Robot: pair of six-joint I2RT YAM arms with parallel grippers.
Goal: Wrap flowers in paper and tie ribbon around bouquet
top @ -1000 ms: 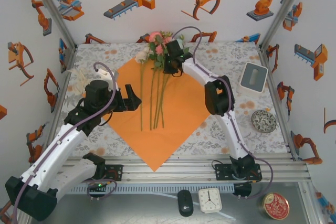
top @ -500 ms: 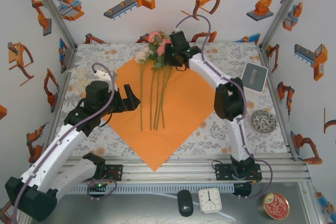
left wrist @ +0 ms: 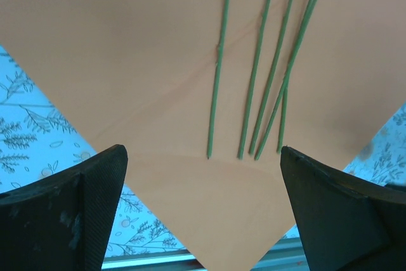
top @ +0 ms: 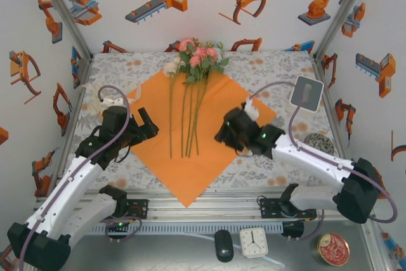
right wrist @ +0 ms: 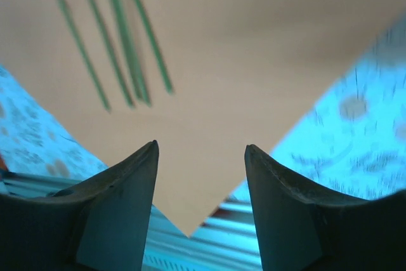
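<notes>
Flowers (top: 192,74) lie loose on the paper (top: 222,109), which sits as a diamond mid-table (top: 273,68), one corner at the near edge. Blooms (top: 200,55) hang past the paper's far corner toward the far edge; stems (top: 186,122) run down the centre, slightly fanned, ends short of the near corner. Nothing wrapped yet, nothing tied. Left hand (top: 150,125) hovers over the paper's left side, jaws spread wide, holding nothing; left wrist view shows the stem ends between its fingers (left wrist: 95,182). Right hand (top: 222,134) is over the paper's right side, jaws parted, also empty; the paper's near corner shows between them in the right wrist view. Ribbon (top: 99,101) looks bunched near the left edge, partly behind the left arm. Risks, my read: paper is thin and flat on the table, so a finger going for an edge may skid and shove the whole sheet, or crease it instead of lifting. Stems aren't bound, so folding a flap over could roll them apart or off-centre. Both hands closing on the middle could clash. Left arm could snag or drag the ribbon.
</notes>
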